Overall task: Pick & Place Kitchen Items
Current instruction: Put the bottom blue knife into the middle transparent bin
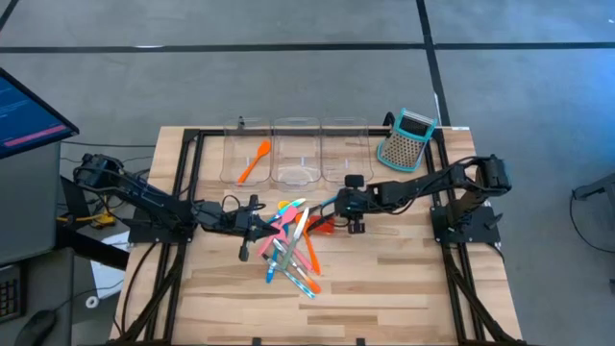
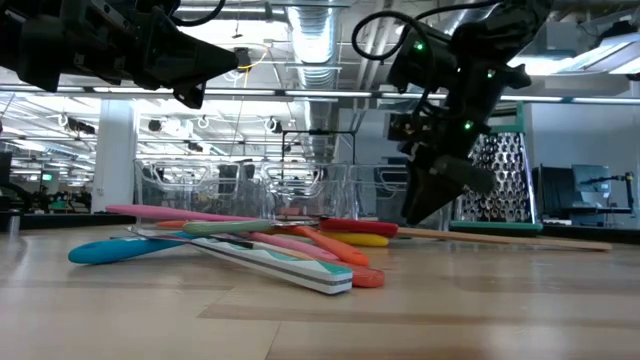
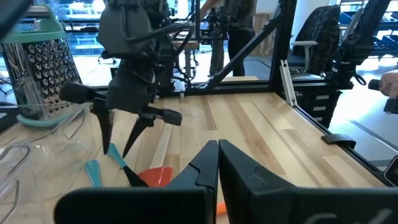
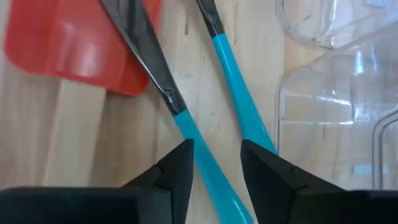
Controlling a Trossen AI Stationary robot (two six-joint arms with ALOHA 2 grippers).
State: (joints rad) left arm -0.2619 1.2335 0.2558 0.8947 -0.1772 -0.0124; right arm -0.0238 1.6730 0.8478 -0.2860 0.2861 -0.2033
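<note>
two teal handles [image 4: 239, 99] lie under the right pincer [image 4: 216, 163] (fingers apart), red spatula [image 4: 74, 46] beside.

Three clear bins [image 1: 296, 151] are standing on the table [image 1: 384, 288]; one orange spatula [image 1: 253, 161] is lying in a bin; one box grater [image 1: 406, 139] is standing; roughly ten utensils [image 1: 293, 245] are lying heaped.
</note>
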